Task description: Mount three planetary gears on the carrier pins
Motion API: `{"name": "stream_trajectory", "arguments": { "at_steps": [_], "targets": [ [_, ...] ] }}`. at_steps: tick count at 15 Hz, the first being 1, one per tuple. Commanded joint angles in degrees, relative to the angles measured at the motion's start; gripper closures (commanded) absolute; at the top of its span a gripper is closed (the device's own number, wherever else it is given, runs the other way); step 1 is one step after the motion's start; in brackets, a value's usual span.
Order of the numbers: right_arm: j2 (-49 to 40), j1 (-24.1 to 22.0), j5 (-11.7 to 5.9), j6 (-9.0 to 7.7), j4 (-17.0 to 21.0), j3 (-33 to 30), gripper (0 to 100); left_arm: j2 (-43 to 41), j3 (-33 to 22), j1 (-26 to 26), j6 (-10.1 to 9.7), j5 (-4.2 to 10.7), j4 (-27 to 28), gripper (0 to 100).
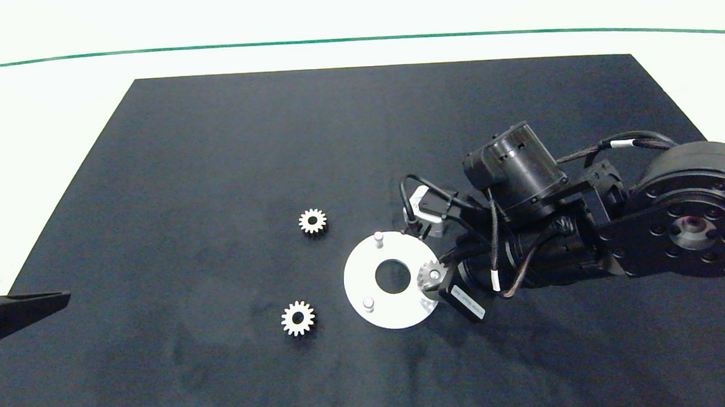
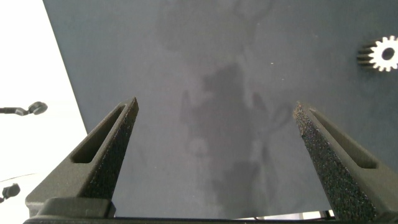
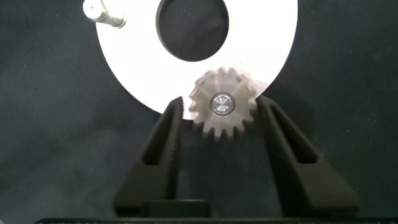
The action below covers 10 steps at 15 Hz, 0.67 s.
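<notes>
Wide bare black mat (image 1: 213,143) left of white disc (image 1: 393,280). Two loose planetary gears (image 1: 312,221) (image 1: 298,318) lying there, apart from disc. Right gripper (image 3: 221,112) at disc's right rim, fingers (image 3: 168,134) flanking, touching third gear (image 3: 222,104) seated on pin (image 3: 221,103); firm clamping not clear. In left wrist view and at head view's left edge: left gripper (image 2: 214,112) spread wide, empty, far left of disc.

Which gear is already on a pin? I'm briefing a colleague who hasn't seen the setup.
Find the white disc on the black mat. On its rim nearest the right claw sits one planetary gear, a pin through its bore. The other two gears lie loose on the mat.
</notes>
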Motion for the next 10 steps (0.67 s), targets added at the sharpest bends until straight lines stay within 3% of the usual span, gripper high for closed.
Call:
{"name": "stream_trajectory", "arguments": {
  "at_steps": [1,4,7,10],
  "targets": [
    [-0.1,0.0,-0.02,-0.12,0.1,0.1,0,-0.2,0.1,-0.2,0.04,-0.01,0.2,0],
    [-4.4,0.0,-0.02,-0.12,0.1,1.8,0,-0.6,0.1,-0.2,0.04,-0.09,0.2,0],
    [-13.6,-0.9,0.24,-0.04,-0.1,9.4,0,-0.7,0.2,-1.0,-0.05,-0.09,1.1,0],
    [-21.7,-2.5,0.33,0.05,-6.0,20.4,0,-1.2,0.4,-3.4,-0.23,-0.09,1.2,0]
  ]
}}
